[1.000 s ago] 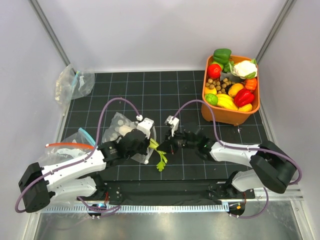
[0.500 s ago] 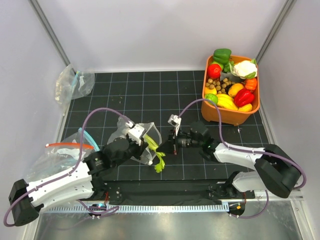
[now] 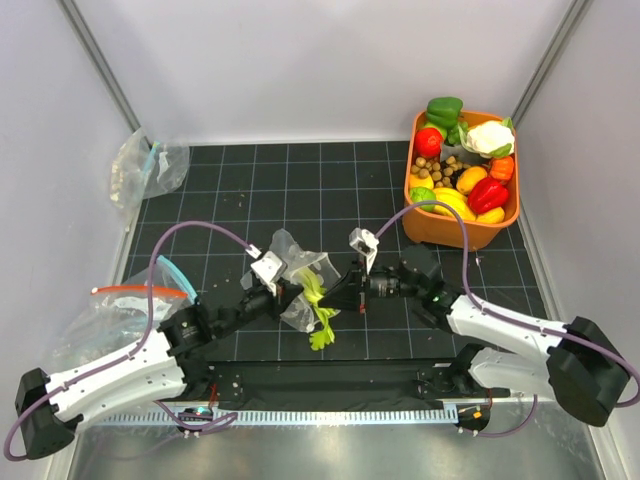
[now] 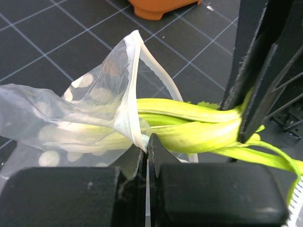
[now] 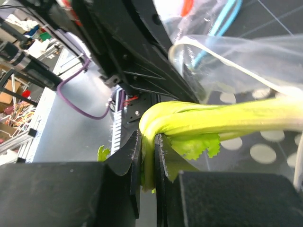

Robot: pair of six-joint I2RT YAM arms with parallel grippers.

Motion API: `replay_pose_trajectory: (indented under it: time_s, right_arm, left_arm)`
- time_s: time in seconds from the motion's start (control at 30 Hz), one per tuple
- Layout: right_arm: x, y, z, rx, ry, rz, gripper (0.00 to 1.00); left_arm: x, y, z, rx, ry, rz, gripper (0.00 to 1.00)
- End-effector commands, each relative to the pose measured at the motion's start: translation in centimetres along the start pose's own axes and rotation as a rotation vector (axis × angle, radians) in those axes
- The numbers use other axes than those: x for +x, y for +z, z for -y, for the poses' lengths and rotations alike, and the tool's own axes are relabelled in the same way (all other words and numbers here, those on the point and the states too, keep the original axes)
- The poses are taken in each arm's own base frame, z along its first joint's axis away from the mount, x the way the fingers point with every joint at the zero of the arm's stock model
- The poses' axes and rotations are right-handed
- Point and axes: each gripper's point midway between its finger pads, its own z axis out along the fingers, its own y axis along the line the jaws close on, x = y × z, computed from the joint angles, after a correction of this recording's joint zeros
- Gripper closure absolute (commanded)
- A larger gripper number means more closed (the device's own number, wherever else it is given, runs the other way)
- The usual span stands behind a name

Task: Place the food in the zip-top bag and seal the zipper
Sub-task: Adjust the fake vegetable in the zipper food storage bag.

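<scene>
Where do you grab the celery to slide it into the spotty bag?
Pinch the celery on the bit outside the dotted bag, near its leaves, coming from the right. The stalk points into the bag's mouth, leaving that end free. The right end effector grips there; the left end effector holds the bag.

Orange bin (image 3: 462,228) sits far right on the black grid mat (image 3: 300,190). It's full of toy produce:
- green pepper (image 3: 444,108)
- cauliflower (image 3: 490,137)
- tomato (image 3: 429,141)
- red pepper (image 3: 487,194)
- small brown balls (image 3: 440,167)

Crumpled clear bag (image 3: 145,168) with a teal strip at the mat's far-left corner. Second clear bag (image 3: 100,325) near left, with a red-orange strip (image 3: 130,291). Another teal strip (image 3: 172,275) curves just beside it.
</scene>
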Motion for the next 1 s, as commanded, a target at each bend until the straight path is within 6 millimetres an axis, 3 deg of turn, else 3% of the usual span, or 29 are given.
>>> replay_pose_trajectory:
  time_s: [0.0, 0.07, 0.17, 0.33, 0.37, 0.43, 0.67, 0.77, 0.8, 0.87, 0.93, 0.97]
  right_arm:
    - [-3.4, -0.6, -4.4, -0.164, -0.135, 0.077, 0.99]
    - [-3.7, -0.9, -5.4, -0.201, -0.140, 0.096, 0.99]
    - [-4.3, -0.8, -4.6, -0.152, -0.165, 0.101, 0.99]
    - [-2.6, -0.9, 4.5, 0.328, -0.063, 0.003, 0.99]
    - [-1.4, -1.2, 6.3, 0.410, -0.034, -0.068, 0.99]
    - [-1.2, -1.7, 8.4, 0.526, -0.020, -0.093, 0.99]
    - [-0.9, -2.6, 10.2, 0.635, -0.022, -0.110, 0.91]
    - [-0.9, -3.0, 10.3, 0.654, -0.028, -0.099, 0.68]
    - [-0.8, -3.2, 10.6, 0.669, -0.024, -0.101, 0.52]
    - [-0.5, -3.1, 10.8, 0.674, -0.018, -0.121, 0.45]
    - [0.2, -2.8, 11.0, 0.661, -0.010, -0.151, 0.30]
    - [0.2, -2.5, 10.9, 0.646, -0.013, -0.152, 0.26]
  left_arm:
    - [-1.5, 0.0, 1.1, 0.063, 0.023, 0.063, 1.00]
    - [-1.5, -0.2, 1.0, 0.061, 0.022, 0.073, 1.00]
    - [-1.5, -0.3, 1.0, 0.064, 0.023, 0.077, 1.00]
    - [-0.8, -0.2, -0.4, -0.018, 0.017, 0.050, 0.99]
    - [-0.7, -0.2, -0.6, -0.026, 0.019, 0.042, 0.99]
    - [-0.7, -0.1, -0.6, -0.031, 0.019, 0.037, 0.98]
    - [-0.5, 0.0, -0.3, -0.013, 0.018, 0.026, 0.99]
    - [-0.2, 0.2, -0.5, -0.023, 0.017, 0.014, 0.99]
    - [-0.1, 0.3, -0.6, -0.031, 0.015, 0.009, 0.98]
    - [0.4, 0.5, -1.3, -0.071, 0.017, -0.015, 0.98]
    - [0.4, 0.8, -1.6, -0.094, 0.016, -0.023, 0.99]
    - [1.3, 0.9, -1.9, -0.111, 0.022, -0.062, 1.00]
